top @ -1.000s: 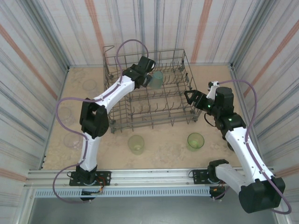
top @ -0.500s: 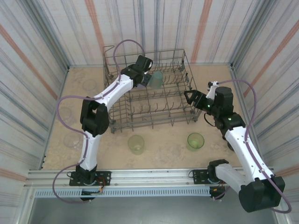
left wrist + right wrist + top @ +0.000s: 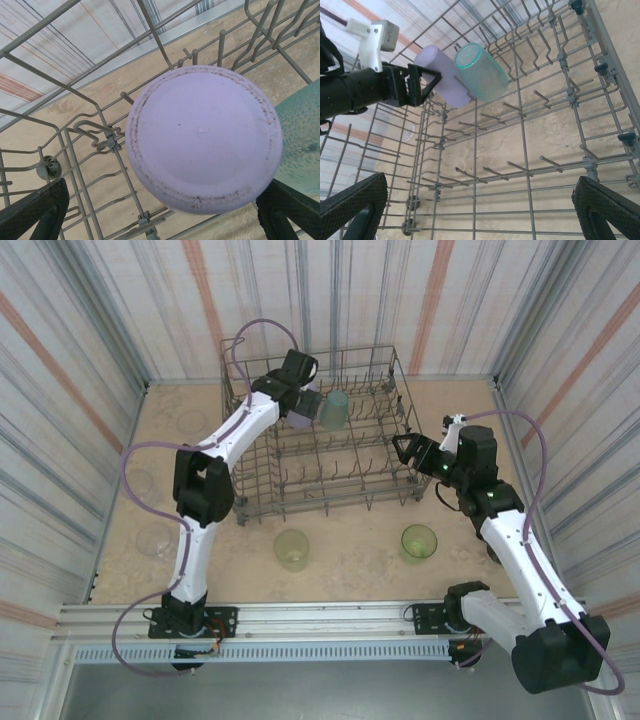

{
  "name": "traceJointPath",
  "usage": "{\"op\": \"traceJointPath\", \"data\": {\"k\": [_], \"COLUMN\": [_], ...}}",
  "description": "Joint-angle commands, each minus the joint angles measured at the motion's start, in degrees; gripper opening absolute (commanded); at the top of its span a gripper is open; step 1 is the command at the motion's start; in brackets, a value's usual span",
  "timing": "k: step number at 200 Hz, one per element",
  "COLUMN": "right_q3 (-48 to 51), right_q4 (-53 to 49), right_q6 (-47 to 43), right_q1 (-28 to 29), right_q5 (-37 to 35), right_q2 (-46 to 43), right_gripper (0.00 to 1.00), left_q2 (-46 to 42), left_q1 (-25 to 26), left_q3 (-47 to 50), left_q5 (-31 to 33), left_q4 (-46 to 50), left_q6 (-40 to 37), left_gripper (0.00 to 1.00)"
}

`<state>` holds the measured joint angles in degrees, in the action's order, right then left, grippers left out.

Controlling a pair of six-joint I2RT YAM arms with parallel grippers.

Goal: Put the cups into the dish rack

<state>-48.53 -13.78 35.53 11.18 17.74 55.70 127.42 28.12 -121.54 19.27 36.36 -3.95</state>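
The grey wire dish rack (image 3: 325, 505) stands at the middle back of the table. Inside its far part a lavender cup (image 3: 298, 420) leans on the tines right beside a teal cup (image 3: 334, 410). My left gripper (image 3: 303, 411) is at the lavender cup, open, its fingers wide of the cup's sides. In the left wrist view the lavender cup's round bottom (image 3: 202, 140) faces me, with the teal cup (image 3: 300, 135) to its right. My right gripper (image 3: 410, 452) hangs open over the rack's right rim with only rack wires (image 3: 474, 200) between its fingers. Two yellow-green cups (image 3: 292, 548) (image 3: 419, 542) stand in front of the rack.
Clear cups (image 3: 192, 423) (image 3: 140, 483) (image 3: 155, 540) stand along the left side of the table. Striped walls close in the back and both sides. The right wrist view shows the left gripper (image 3: 422, 80) against the lavender cup (image 3: 442, 75) and the teal cup (image 3: 482, 72).
The left gripper's jaws have widened off the lavender cup and the wrist has drawn back a little to the left. The right arm has not moved.
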Motion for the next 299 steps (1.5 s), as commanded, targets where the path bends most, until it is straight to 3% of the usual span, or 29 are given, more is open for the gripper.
{"op": "traceJointPath", "data": {"k": [1,94,161,252,299], "right_q3": [-2.2,-3.1,-3.4,-4.4,-4.3], "right_q4": [-0.8,-1.5,-1.6,-2.4,-2.8], "right_q6": [0.4,0.5,0.5,0.7,0.9], "right_q1": [0.6,1.8,3.0,4.4,4.7], "right_q5": [-0.9,-1.2,-2.0,-2.8,-3.3], "right_q2": [0.3,0.2,0.1,0.2,-0.2], "right_gripper": [0.99,0.99,0.99,0.99,0.99], "left_q2": [0.6,-9.6,-11.7,-12.9,-7.7], "left_q1": [-2.2,-2.4,-2.4,-1.8,-1.4], "left_q3": [-3.4,1.0,4.7,5.6,-1.4], "left_q5": [4.1,4.7,4.7,-5.5,-10.9], "left_q4": [0.7,-2.1,-2.8,-2.7,0.2], "left_q6": [2.6,3.9,5.1,9.4,11.5], "left_gripper": [0.99,0.99,0.99,0.99,0.99]}}
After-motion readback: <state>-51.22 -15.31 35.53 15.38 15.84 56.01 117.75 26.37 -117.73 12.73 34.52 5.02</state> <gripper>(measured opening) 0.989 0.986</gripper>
